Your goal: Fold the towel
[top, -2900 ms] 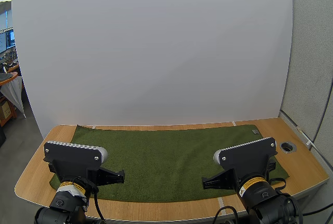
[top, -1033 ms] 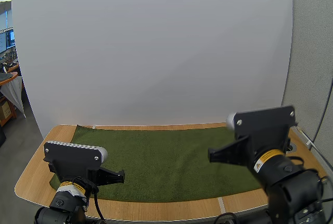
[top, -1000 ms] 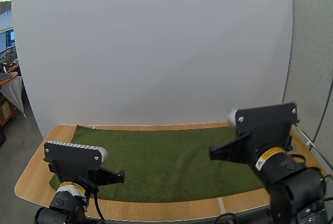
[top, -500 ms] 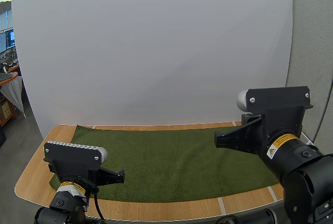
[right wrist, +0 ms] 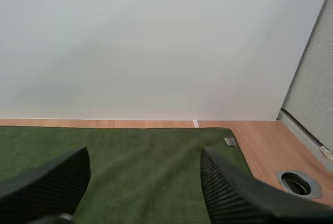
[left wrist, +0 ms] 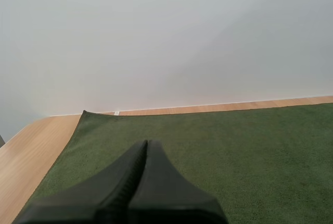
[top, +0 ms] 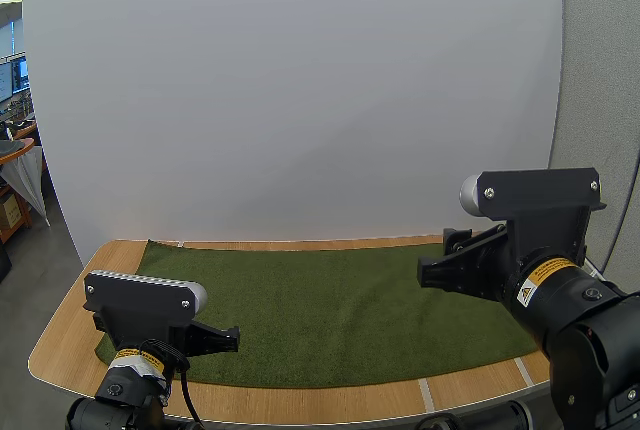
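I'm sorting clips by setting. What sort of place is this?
Likely an office-style robot test bench: a wooden desk with a cable grommet, a green towel spread flat on it, a plain white board stood behind, and a grey partition panel beside it.

Bench (top: 65, 340): light wood, rounded corners, round cable hole (right wrist: 296, 182) near its right end | Behind: plain white board (top: 300, 100) standing upright | Right: grey partition wall (top: 600, 100) | Far left: grey floor (top: 25, 270)
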You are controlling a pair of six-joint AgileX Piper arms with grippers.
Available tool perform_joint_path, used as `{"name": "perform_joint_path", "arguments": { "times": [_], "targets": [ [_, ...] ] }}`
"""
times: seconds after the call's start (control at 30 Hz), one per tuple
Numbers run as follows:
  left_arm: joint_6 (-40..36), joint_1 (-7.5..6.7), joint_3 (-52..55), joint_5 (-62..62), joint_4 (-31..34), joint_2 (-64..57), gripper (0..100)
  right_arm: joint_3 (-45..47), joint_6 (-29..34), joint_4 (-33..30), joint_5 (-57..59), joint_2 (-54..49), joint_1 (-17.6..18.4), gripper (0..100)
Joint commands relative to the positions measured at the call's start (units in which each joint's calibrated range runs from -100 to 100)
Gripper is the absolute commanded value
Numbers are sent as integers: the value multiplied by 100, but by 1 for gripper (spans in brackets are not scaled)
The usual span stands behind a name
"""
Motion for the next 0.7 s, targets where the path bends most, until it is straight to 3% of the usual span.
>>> {"name": "perform_joint_path", "arguments": {
  "times": [0.0, 0.1, 0.23, 0.67],
  "targets": [
    [-3, -29, 14, -74, -54, 0, 0, -70, 372, -354, 58, -20, 2, 100],
    [-3, -29, 14, -74, -54, 0, 0, -70, 1083, -516, 54, -20, 2, 100],
    [-3, -29, 14, -74, -54, 0, 0, -70, 1561, -315, 54, -20, 2, 100],
    [-3, -29, 14, -74, -54, 0, 0, -111, 1615, -261, -535, 82, 2, 100]
  ]
}}
